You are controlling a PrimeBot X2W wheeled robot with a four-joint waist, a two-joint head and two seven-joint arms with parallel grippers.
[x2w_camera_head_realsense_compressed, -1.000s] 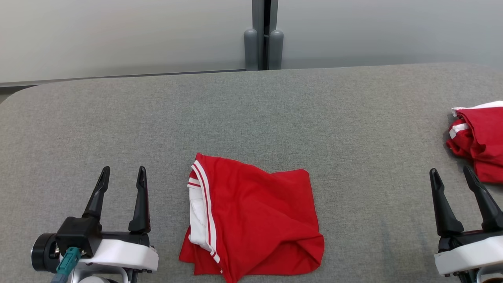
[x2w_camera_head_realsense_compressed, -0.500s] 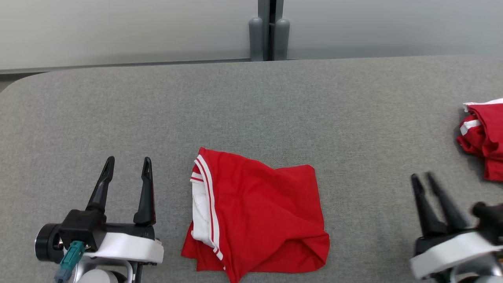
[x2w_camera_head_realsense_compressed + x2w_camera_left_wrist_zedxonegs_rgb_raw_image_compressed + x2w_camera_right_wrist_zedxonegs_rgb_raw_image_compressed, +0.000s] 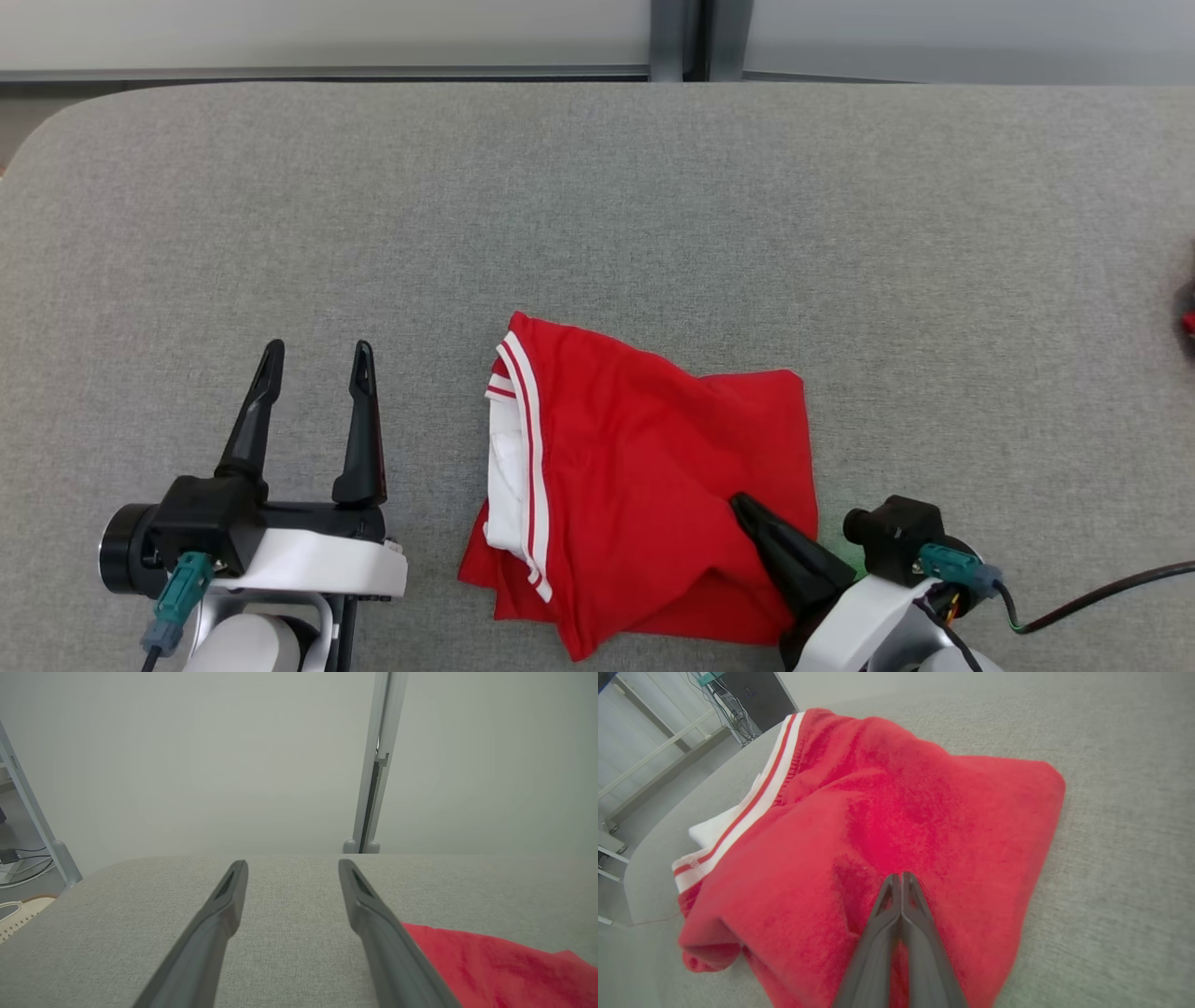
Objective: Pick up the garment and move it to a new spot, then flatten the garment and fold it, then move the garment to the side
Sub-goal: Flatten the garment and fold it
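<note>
Fingertips of our right pincer (image 3: 739, 504) are pressed together on the red garment (image 3: 635, 467), which spreads up and left from them. We cannot tell whether any cloth is caught between them. A second ago this pincer stood spread, well right of the garment. Its arm slants in from the bottom edge, wrist cut off. Past the garment, our left pincer (image 3: 317, 347) stands wide and empty over the grey table (image 3: 597, 205).

No lettering, label, brand, number or sign can be read anywhere; the red fabric garment with white stripes (image 3: 644, 467) and the grey cloth-covered table (image 3: 597, 205) look plain
</note>
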